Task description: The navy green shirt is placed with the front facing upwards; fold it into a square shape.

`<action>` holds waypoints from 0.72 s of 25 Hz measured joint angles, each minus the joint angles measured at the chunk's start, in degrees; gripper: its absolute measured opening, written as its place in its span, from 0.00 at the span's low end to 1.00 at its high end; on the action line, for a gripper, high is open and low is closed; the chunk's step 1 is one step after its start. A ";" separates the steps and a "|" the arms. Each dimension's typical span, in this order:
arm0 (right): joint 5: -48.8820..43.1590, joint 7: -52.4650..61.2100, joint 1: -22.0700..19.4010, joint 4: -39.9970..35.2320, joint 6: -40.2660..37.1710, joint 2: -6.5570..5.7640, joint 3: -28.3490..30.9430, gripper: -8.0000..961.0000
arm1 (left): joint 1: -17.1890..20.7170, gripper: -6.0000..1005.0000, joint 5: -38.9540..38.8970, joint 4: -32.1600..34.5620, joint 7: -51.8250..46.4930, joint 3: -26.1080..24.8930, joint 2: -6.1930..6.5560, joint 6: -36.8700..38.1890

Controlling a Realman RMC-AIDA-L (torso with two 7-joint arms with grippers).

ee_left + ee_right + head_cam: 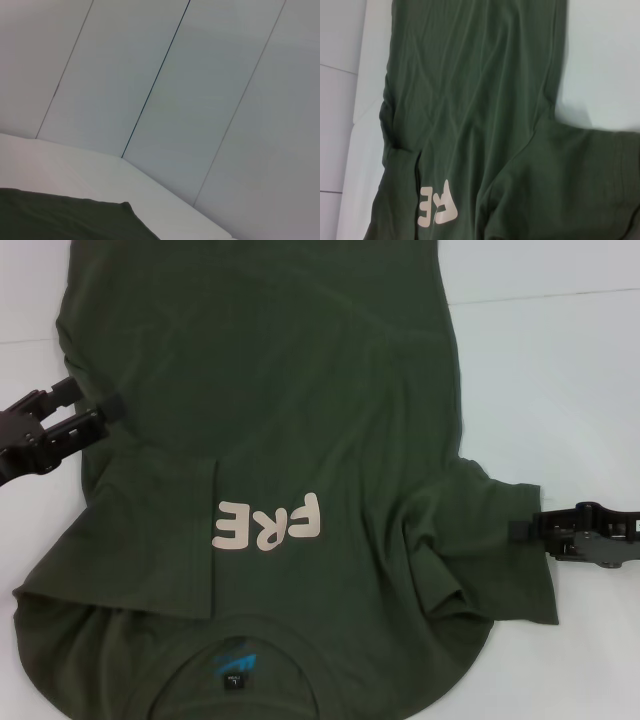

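Note:
The navy green shirt [300,390] lies front up on the white table [560,370], collar nearest me, with a small blue neck label [234,665]. Its left side is folded inward, so only the pale letters "FRE" [268,523] show beside the flap's edge. My left gripper [98,405] is open at the shirt's left edge, fingertips well above the cloth. My right gripper [520,529] is closing on the edge of the bunched right sleeve [480,540]. The right wrist view shows the shirt [470,100] and its letters [437,210]. Dark cloth [50,220] also fills a corner of the left wrist view.
Bare white table [580,420] lies to the right of the shirt and at the far left corner [25,300]. Grey wall panels [175,90] stand behind the table in the left wrist view.

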 joint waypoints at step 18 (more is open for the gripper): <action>0.30 -0.77 -0.34 -0.11 -0.33 0.04 0.59 0.02 | -0.05 0.90 0.00 0.00 0.01 0.00 0.00 0.00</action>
